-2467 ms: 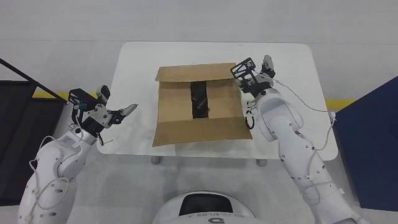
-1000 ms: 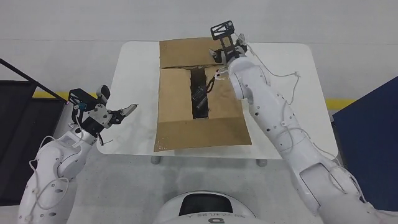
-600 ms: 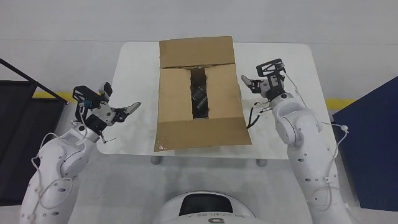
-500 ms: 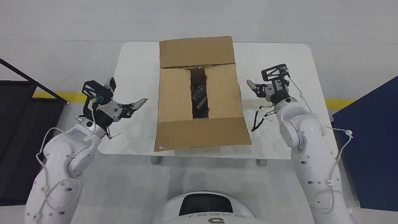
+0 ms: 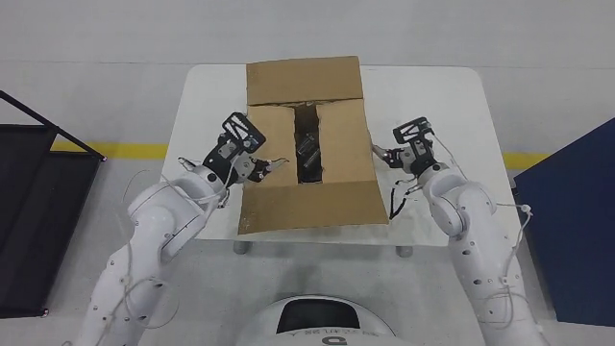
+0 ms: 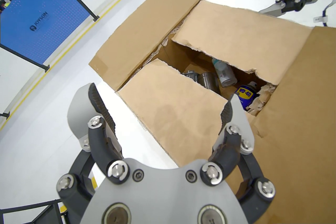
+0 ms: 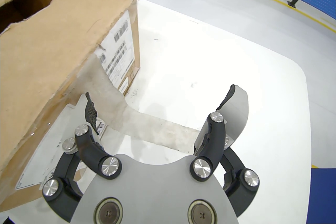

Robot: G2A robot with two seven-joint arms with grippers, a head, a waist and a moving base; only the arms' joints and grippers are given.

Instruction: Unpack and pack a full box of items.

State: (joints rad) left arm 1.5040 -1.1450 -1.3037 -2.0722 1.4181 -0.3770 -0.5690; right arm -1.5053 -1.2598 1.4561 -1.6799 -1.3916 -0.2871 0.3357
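One box (image 5: 306, 144): two metal cans (image 6: 207, 80), one bottle (image 6: 224, 72), one spray can (image 6: 245, 97) inside; two white side labels (image 7: 119, 51); left end effector (image 6: 161, 95), right end effector (image 7: 160, 91) both spread

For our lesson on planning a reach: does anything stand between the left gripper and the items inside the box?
Yes. The left flap lies folded over the opening beneath the open left gripper, and the right flap covers the other side. The spray can and metal cylinder show through the gap between them.
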